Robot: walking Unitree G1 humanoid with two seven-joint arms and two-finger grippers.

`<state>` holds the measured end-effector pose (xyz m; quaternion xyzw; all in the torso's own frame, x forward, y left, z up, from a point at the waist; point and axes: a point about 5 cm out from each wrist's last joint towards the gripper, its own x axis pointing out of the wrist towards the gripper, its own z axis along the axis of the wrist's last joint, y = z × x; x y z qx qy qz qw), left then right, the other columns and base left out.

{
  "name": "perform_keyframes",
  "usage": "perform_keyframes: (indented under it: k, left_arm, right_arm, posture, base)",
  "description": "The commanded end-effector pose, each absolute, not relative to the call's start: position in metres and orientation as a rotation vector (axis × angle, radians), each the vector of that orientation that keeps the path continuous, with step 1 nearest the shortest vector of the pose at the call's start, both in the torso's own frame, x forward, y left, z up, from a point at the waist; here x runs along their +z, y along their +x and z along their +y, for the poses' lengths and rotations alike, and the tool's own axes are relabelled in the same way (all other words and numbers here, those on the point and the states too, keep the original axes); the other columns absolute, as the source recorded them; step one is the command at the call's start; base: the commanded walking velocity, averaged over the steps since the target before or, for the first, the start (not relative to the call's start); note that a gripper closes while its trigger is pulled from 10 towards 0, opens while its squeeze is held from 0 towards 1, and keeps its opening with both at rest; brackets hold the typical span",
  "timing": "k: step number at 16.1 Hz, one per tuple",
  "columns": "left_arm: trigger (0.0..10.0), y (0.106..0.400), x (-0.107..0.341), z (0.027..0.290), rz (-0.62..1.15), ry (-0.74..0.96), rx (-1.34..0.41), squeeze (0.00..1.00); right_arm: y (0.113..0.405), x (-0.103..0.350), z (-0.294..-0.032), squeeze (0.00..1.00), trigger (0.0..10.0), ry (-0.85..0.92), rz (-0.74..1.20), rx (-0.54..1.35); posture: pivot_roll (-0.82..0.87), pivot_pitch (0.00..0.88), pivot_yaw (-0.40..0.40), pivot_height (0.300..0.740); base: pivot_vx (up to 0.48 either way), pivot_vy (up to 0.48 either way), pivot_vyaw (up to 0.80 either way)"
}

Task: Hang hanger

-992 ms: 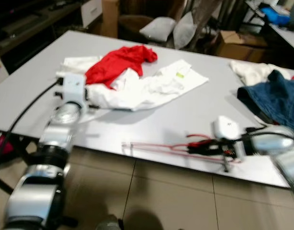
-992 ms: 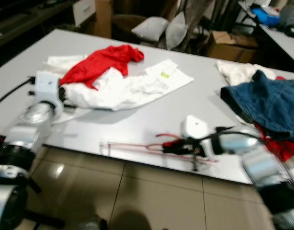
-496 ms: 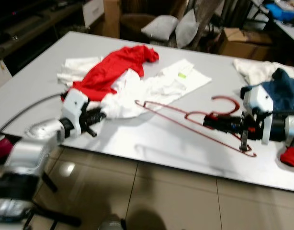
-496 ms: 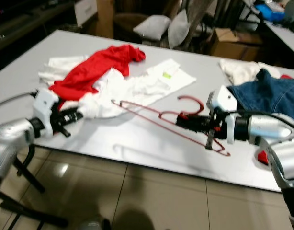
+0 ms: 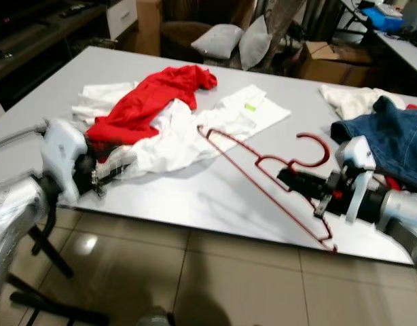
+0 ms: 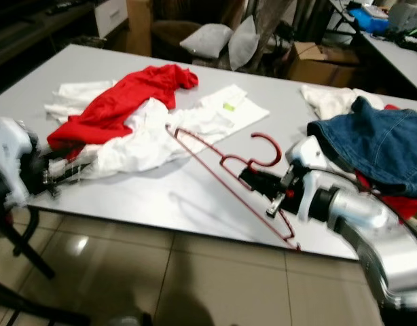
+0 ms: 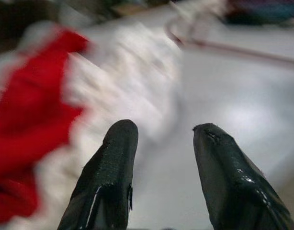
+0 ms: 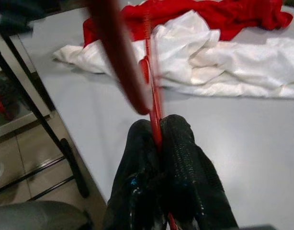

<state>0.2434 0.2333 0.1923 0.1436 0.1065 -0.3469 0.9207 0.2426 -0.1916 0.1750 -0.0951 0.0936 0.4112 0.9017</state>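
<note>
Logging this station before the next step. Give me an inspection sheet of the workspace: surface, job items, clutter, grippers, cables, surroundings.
Surface: grey table, tiled floor below its near edge.
Job's things: red wire hanger held up off the table, tilted, hook toward the far side.
Clutter: red garment lying over white clothes; blue jeans and another white cloth at the right end.
Grippers: right gripper shut on the hanger's wire; left gripper open, beside the near edge of the white clothes, holding nothing.
Cables: nothing seen clearly.
Surroundings: grey cushions and a cardboard box behind the table.
</note>
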Motion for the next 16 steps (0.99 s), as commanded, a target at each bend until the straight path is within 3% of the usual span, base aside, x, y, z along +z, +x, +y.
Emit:
perform_keyframes:
  k: [1,2,4,5,7,11,13,16]
  left_arm:
    - [10.0,0.241,0.192,0.226,0.217,0.309,-0.736,1.00]
    - [10.0,0.247,0.189,0.226,0.181,0.278,-0.618,1.00]
    - [10.0,0.256,0.185,0.203,0.071,0.132,-0.551,1.00]
    - [10.0,0.265,0.166,0.181,0.047,-0.047,-0.431,1.00]
    - [10.0,0.269,0.146,0.171,0.058,-0.123,-0.344,1.00]
    - [10.0,0.268,0.138,0.152,0.060,-0.115,-0.293,1.00]
    - [10.0,0.265,0.129,0.144,0.094,-0.044,-0.306,1.00]
    - [10.0,0.266,0.119,0.146,0.124,0.002,-0.258,1.00]
  right_arm:
    - [0.241,0.176,-0.190,0.00,10.0,-0.196,0.185,0.791]
    - [0.241,0.171,-0.192,0.00,10.0,-0.169,0.193,0.681]
    - [0.243,0.166,-0.194,0.00,10.0,-0.068,0.168,0.485]
    - [0.243,0.158,-0.186,0.00,10.0,0.002,0.147,0.322]
    - [0.241,0.149,-0.182,0.00,10.0,0.024,0.140,0.228]
    - [0.230,0.142,-0.182,0.00,10.0,-0.051,0.128,0.107]
    - [0.221,0.130,-0.190,0.00,10.0,-0.004,0.169,-0.028]
    - [0.225,0.127,-0.204,0.00,10.0,0.033,0.153,-0.117]
  posture:
    - [0.04,0.000,-0.076,0.740]
    - [0.03,0.000,-0.083,0.740]
    - [0.00,0.000,-0.090,0.740]
    - [-0.03,0.000,-0.076,0.740]
    - [-0.05,0.000,-0.058,0.740]
    - [-0.09,0.000,-0.027,0.740]
    - [-0.08,0.000,0.001,0.740]
    - [-0.08,0.000,-0.021,0.740]
  base:
    - [0.000,0.000,0.00]
    - [0.000,0.000,0.00]
    - [0.000,0.000,0.00]
    - [0.000,0.000,0.00]
    - [0.000,0.000,0.00]
    - [0.000,-0.322,0.00]
    - [0.000,-0.480,0.00]
    - [0.000,-0.474,0.00]
